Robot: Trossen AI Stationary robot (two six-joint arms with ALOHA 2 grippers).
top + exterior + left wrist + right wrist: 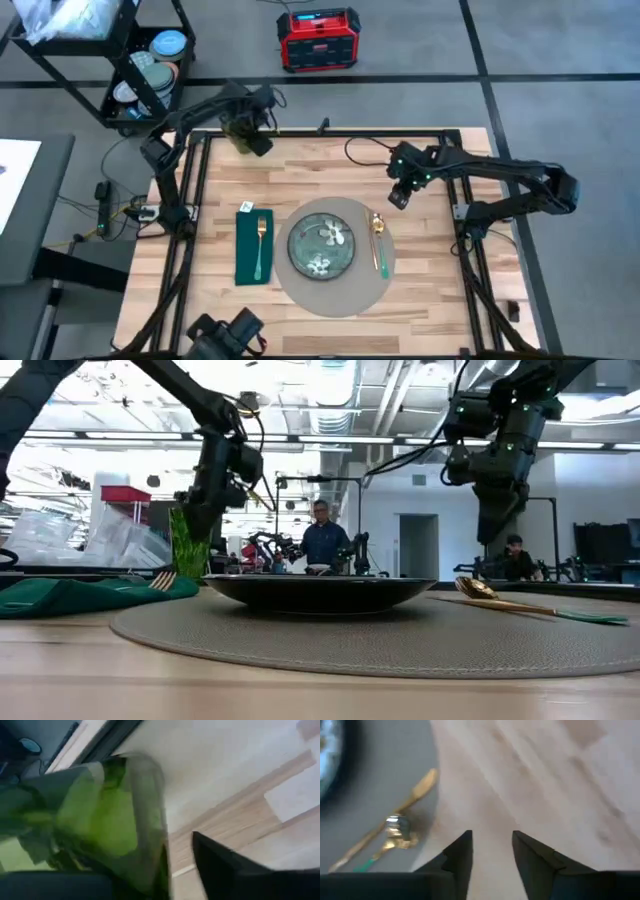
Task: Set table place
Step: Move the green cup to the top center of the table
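On the table (300,170) lies the round grey-beige place mat (345,295), with a green patterned plate (322,245) resting on it. A gold spoon and a green-handled utensil (378,240) lie on the mat's right part. A gold fork (262,245) lies on a green napkin (250,250) to the left of the mat. My left gripper (252,135) is shut on a green glass (188,545) over the far left of the table. My right gripper (398,197) hangs open and empty above the wood beyond the spoon (395,827). My left gripper holds the green glass by its upper part (197,512), coming at it from above. The glass hangs about upright below the fingers. One finger (225,865) shows beside the glass wall (145,820); the glass hides the other. Whether its base touches the table I cannot tell.
A black rail frame (330,133) runs around the table. Off the far left corner stands a black cart (150,70) with dishes, and a red box (318,40) sits on the floor beyond. People (322,535) are in the room behind. Bare wood lies around the mat.
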